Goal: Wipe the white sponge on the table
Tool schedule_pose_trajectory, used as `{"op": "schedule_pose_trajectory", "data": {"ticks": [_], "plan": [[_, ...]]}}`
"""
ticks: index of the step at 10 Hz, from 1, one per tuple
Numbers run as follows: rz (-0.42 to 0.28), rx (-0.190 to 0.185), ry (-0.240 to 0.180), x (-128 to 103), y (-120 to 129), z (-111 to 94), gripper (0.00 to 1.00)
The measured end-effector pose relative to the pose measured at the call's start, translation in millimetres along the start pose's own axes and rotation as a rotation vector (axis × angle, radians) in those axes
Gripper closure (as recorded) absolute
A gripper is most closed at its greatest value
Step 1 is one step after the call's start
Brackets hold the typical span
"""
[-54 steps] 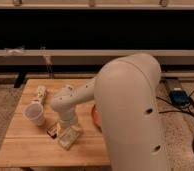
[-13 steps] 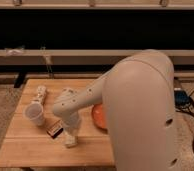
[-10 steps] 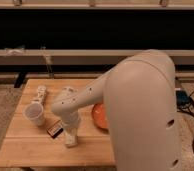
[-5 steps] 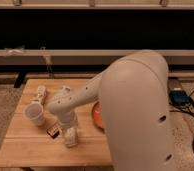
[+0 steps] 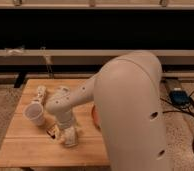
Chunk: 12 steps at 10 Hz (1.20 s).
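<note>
The light wooden table (image 5: pixel 20 150) fills the lower left. My gripper (image 5: pixel 68 134) points down at its front middle, at the end of the white arm (image 5: pixel 65 102). It presses on the off-white sponge (image 5: pixel 71 141), which lies flat on the planks under it and is partly hidden by it. The dark brown bar (image 5: pixel 52 132) lies just left of the sponge, touching or nearly touching it.
A white paper cup (image 5: pixel 35 114) stands upright left of the gripper. A pale small object (image 5: pixel 40 92) lies at the table's back left. An orange dish (image 5: pixel 95 118) shows behind the arm, mostly hidden. The arm's big shell (image 5: pixel 135 110) covers the table's right part. Cables and a box (image 5: pixel 179 96) lie on the floor at right.
The arm's big shell has swung a little to the left. The gripper and the sponge have stayed on nearly the same patch beside the dark bar, shifting only slightly.
</note>
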Motion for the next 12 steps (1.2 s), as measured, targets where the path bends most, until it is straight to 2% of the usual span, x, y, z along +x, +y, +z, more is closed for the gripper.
{"op": "schedule_pose_trajectory", "data": {"ticks": [3, 4, 5, 9, 12], "plan": [[0.002, 0.0, 0.008, -2.8, 0.0, 6.9, 0.2], [0.001, 0.0, 0.01, -4.0, 0.7, 8.5, 0.24], [0.002, -0.001, 0.013, -4.3, 0.7, 10.0, 0.32], [0.017, -0.003, 0.015, -4.6, -4.7, 11.2, 0.76], [0.025, -0.006, 0.013, -4.5, -7.2, 10.0, 0.99]]}}
